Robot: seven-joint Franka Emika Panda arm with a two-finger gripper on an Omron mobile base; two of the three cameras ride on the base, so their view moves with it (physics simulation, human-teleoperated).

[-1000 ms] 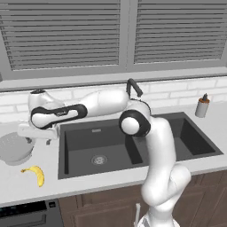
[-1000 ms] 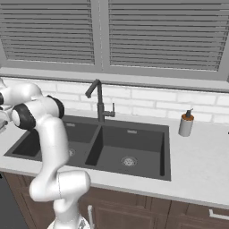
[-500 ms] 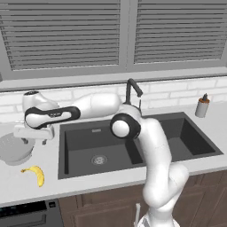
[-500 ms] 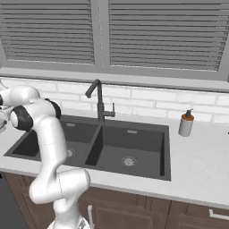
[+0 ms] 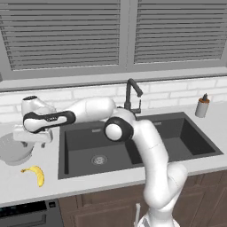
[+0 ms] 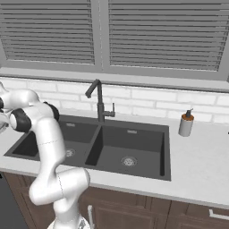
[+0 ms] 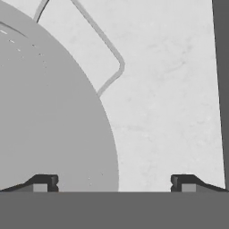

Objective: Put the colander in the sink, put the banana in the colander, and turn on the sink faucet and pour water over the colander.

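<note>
With nothing yet done, the gripper, fingers wide apart and empty, hovers over the light grey round perforated metal colander, whose rim and wire handle lie between them on the counter, beside the dark double-basin sink.

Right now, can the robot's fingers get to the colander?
Probably yes. The open fingers hover right over the colander rim on the counter, with nothing between them. The banana lies apart.
</note>
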